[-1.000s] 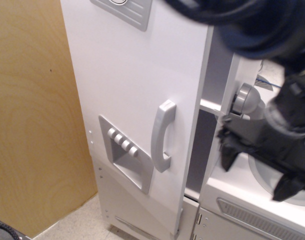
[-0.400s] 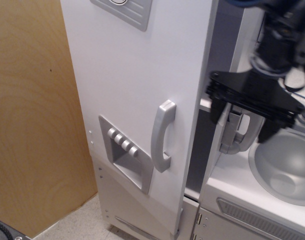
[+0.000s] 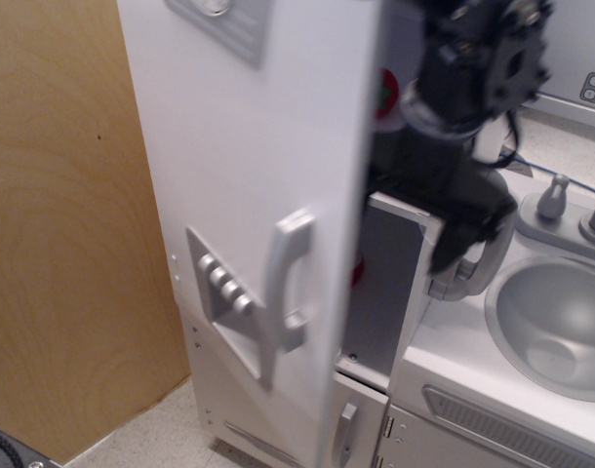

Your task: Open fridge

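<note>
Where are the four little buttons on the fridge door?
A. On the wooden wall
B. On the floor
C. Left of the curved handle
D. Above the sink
C: the buttons sit in the recess on the fridge door, just left of the curved handle.

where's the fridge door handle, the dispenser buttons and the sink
fridge door handle [image 3: 286, 283], main camera view, middle of the curved grip
dispenser buttons [image 3: 224, 284], main camera view, middle of the button row
sink [image 3: 556, 327], main camera view, inner wall of the bowl
</note>
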